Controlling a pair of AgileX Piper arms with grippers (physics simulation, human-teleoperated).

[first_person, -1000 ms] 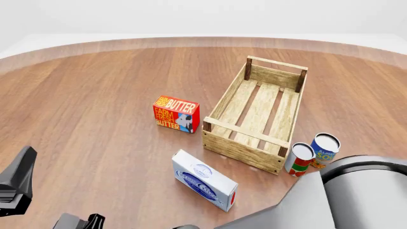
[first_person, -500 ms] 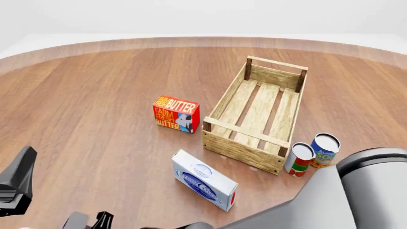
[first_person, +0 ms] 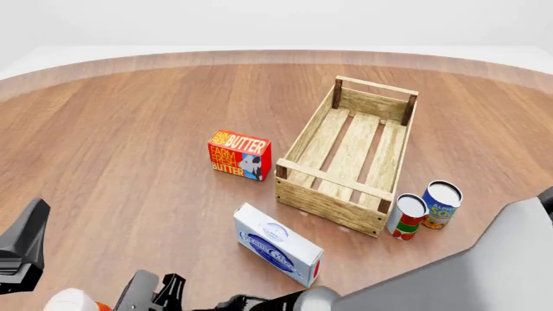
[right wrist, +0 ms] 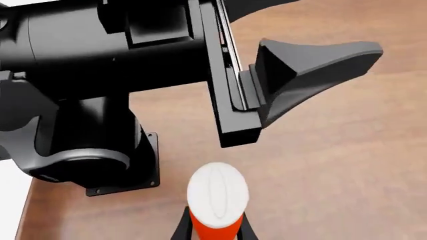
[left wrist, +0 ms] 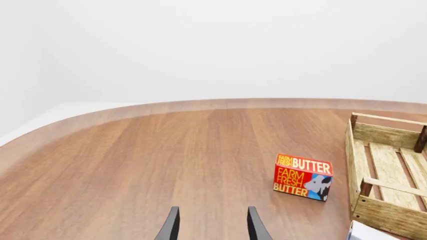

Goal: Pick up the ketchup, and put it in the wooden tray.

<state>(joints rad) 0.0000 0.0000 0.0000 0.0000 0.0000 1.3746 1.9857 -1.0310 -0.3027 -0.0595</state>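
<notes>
So my right arm is slung low across the near edge of the bench (first_person: 129,129), reaching from the right all the way over toward the near-left corner. My right gripper (first_person: 160,295) is down there at the bottom of the front view, and in the right wrist view (right wrist: 212,229) its fingers (right wrist: 181,229) sit either side of the ketchup (right wrist: 215,207). It looks clamped on the bottle, though only the finger tips show, so I'm not 100% on contact.

The ketchup (first_person: 67,302) is at the near-left edge, just left of that gripper, barely in the front view. From the wrist cam I'm looking at the white cap end-on with the orange-red body behind it, so its long axis runs along my fingers, cap pointing away from the gripper's camera.

My left arm is parked at the near left, and its gripper (left wrist: 212,225) is spread open with nothing in it, aimed out over the bench.

The wooden tray (first_person: 322,197) sits right of centre, well apart from the bottle, long side running near to far. The butter box (first_person: 239,154) is just left of it.
</notes>
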